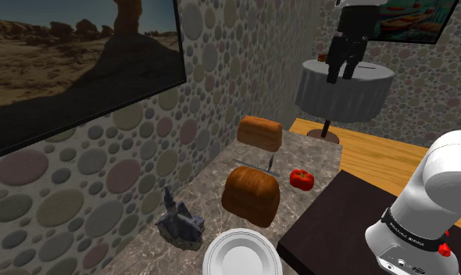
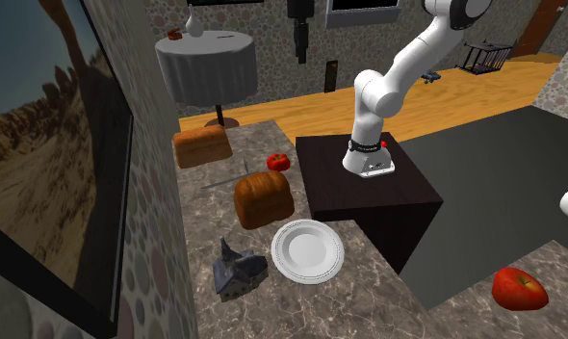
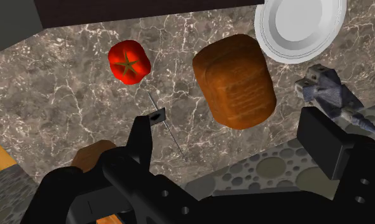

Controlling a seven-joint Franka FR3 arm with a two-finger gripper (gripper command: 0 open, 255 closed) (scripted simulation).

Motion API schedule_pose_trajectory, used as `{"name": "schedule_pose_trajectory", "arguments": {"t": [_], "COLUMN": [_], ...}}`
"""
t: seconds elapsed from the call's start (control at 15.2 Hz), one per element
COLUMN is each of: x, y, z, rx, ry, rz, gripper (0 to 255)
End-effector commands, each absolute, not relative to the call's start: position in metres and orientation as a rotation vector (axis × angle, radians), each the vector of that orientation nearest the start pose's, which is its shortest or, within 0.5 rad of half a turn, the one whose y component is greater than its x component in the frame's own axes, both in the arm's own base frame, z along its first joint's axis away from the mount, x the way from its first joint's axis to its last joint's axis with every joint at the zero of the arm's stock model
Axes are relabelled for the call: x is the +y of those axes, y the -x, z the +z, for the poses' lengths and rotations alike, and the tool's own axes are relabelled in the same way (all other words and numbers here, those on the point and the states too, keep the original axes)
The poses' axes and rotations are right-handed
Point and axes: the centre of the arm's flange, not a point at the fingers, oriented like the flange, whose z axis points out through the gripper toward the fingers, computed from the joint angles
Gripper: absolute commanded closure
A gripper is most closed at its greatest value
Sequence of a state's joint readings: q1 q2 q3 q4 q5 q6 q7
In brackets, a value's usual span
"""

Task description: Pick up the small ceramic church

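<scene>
The big brown bread loaf (image 1: 251, 195) sits on the marbled counter (image 1: 201, 191). To the loaf's lower left in the shoulder view stands the small grey church (image 1: 180, 220), apart from it. A white plate (image 1: 242, 254) lies just below the loaf. A red tomato (image 1: 302, 179) rests near its right, and a second loaf (image 1: 259, 133) lies beyond. Far above and beyond hangs the black gripper (image 1: 341, 76), its fingers seemingly apart, before a cloth-draped round table (image 1: 362, 98).
</scene>
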State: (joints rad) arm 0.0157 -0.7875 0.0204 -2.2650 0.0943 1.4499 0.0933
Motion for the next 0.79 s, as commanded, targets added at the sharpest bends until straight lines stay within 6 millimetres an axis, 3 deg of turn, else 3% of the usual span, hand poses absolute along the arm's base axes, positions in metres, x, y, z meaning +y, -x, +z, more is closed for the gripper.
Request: {"name": "schedule_pose_trajectory", "arguments": {"t": [0.0,0.73], "x": [0.024,0.148], "y": [-0.293,-0.323], "z": [0.623,0.552], "rx": [0.082,0.216], "ry": [3.063,3.081], "rz": [0.05,-0.076], "gripper": [0,0]}}
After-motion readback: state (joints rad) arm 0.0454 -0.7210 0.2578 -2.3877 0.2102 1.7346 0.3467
